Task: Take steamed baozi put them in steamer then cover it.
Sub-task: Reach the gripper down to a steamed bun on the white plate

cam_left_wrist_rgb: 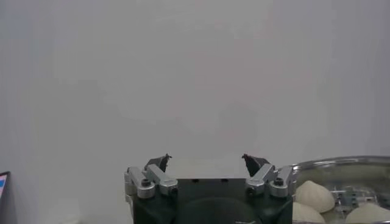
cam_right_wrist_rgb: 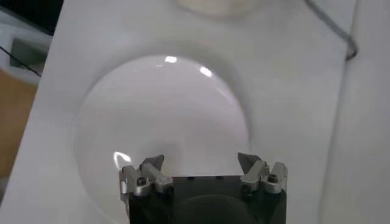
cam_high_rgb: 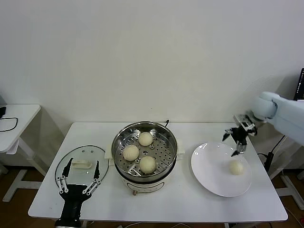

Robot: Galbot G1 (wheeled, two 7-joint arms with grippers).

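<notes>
Right gripper [cam_high_rgb: 239, 141]: jaws spread wide, nothing between them. I have it hanging over the far edge of the white plate [cam_high_rgb: 209, 171], fingers pointing down.

Last baozi [cam_high_rgb: 236, 167] sits on the plate's right half, just nearer to me than the gripper and almost straight below it. It's round, so no long axis to line up with; any jaw heading should do. My read: a short drop and a slight pull toward the robot puts the jaws astride it. The right wrist view shows only bare plate under the fingers.

Other three buns already lie on the perforated tray of the steamer [cam_high_rgb: 144, 127], mid tabletop [cam_high_rgb: 190, 209], left of the plate and close beside it. A free patch shows on the tray's right side. The carry goes leftward over the steamer rim; nothing stands between plate and pot.

Right arm is plainly the nearer one for this bun.

Left gripper [cam_high_rgb: 78, 178]: jaws also apart, empty, parked high over the near edge of the cover [cam_high_rgb: 80, 164], which lies flat left of the steamer. Cover not yet on.

Plate lies near the tabletop's right edge; watch that.
</notes>
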